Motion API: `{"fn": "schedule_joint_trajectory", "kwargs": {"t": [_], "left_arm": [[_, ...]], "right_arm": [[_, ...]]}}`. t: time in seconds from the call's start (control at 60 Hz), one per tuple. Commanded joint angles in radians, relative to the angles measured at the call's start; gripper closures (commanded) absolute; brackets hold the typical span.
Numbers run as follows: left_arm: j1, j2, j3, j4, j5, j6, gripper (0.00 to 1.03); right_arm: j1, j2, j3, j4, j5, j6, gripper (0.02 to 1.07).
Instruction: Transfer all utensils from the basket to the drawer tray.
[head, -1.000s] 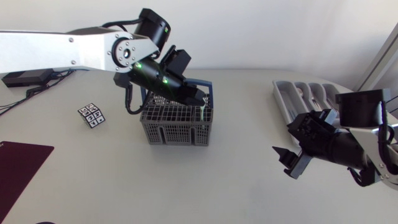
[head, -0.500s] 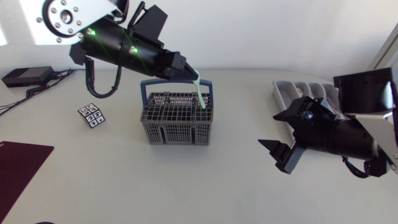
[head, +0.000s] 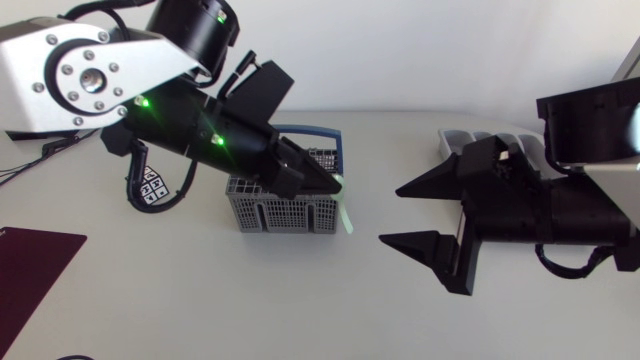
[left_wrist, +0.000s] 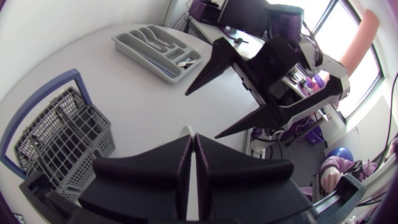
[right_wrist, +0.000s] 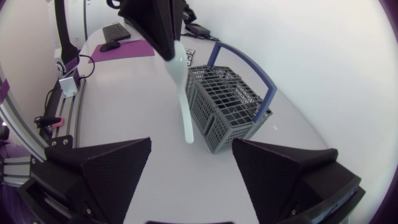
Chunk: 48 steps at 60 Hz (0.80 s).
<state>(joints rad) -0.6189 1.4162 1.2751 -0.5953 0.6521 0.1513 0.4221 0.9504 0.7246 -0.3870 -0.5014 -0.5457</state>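
My left gripper (head: 325, 184) is shut on the upper end of a pale green utensil (head: 344, 212), which hangs in the air just in front of the grey basket (head: 262, 212) with the blue handle. In the left wrist view a pale sliver of the utensil (left_wrist: 188, 130) shows between the closed fingers. My right gripper (head: 405, 215) stands wide open a little to the utensil's right, facing it. From the right wrist, the utensil (right_wrist: 182, 93) hangs ahead of that gripper (right_wrist: 191, 142), under the left gripper (right_wrist: 155, 28). The grey drawer tray (head: 452, 145) lies at the far right.
The basket (right_wrist: 231, 109) stands mid-table, beyond the hanging utensil. A small card of black-and-white squares (head: 152, 188) lies left of it, and a dark mat (head: 30, 262) sits at the near left edge. One compartment of the tray (left_wrist: 157, 45) holds something white.
The left gripper drew the utensil up out of the basket and brought it forward and right. The right gripper rose and swung left towards it, staying open.
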Motion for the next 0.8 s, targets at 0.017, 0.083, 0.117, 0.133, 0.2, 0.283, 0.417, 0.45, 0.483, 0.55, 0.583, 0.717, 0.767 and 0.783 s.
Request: {"fn": "schedule_joint_trajectory", "kwargs": {"t": [0.017, 0.083, 0.117, 0.133, 0.2, 0.283, 0.417, 0.45, 0.483, 0.55, 0.583, 0.717, 0.767, 0.783], "left_arm": [[-0.036, -0.033, -0.033, -0.015, 0.035, 0.047, 1.0], [-0.053, -0.043, -0.039, -0.024, 0.061, 0.064, 1.0], [-0.061, -0.046, -0.039, -0.028, 0.066, 0.067, 1.0], [-0.064, -0.046, -0.039, -0.031, 0.067, 0.068, 1.0], [-0.067, -0.049, -0.039, -0.04, 0.089, 0.077, 1.0], [-0.067, -0.053, -0.039, -0.047, 0.119, 0.08, 1.0], [-0.071, -0.056, -0.046, -0.055, 0.126, 0.085, 1.0], [-0.074, -0.057, -0.048, -0.055, 0.126, 0.087, 1.0], [-0.076, -0.059, -0.048, -0.057, 0.126, 0.087, 1.0], [-0.076, -0.06, -0.049, -0.06, 0.133, 0.087, 1.0], [-0.076, -0.06, -0.049, -0.061, 0.135, 0.087, 1.0], [-0.085, -0.062, -0.052, -0.063, 0.142, 0.087, 1.0], [-0.088, -0.062, -0.054, -0.064, 0.144, 0.088, 1.0], [-0.088, -0.063, -0.056, -0.064, 0.144, 0.088, 1.0]], "right_arm": [[0.029, 0.001, -0.014, -0.004, -0.029, 0.015, 0.13], [0.053, -0.01, -0.03, -0.007, -0.046, 0.007, 0.13], [0.07, -0.015, -0.036, -0.01, -0.046, 0.003, 0.15], [0.081, -0.016, -0.039, -0.01, -0.046, 0.001, 0.17], [0.119, -0.022, -0.051, -0.012, -0.045, 0.001, 0.21], [0.145, -0.024, -0.057, -0.012, -0.045, 0.001, 0.28], [0.156, -0.035, -0.063, -0.006, -0.046, 0.004, 0.45], [0.156, -0.036, -0.063, -0.004, -0.046, 0.007, 0.5], [0.156, -0.038, -0.062, -0.004, -0.046, 0.007, 0.56], [0.156, -0.042, -0.063, -0.004, -0.046, 0.007, 0.65], [0.159, -0.047, -0.063, -0.004, -0.048, 0.007, 0.69], [0.172, -0.047, -0.056, -0.012, -0.058, 0.009, 0.83], [0.173, -0.047, -0.054, -0.013, -0.058, 0.012, 0.83], [0.175, -0.047, -0.054, -0.013, -0.058, 0.013, 0.83]]}}
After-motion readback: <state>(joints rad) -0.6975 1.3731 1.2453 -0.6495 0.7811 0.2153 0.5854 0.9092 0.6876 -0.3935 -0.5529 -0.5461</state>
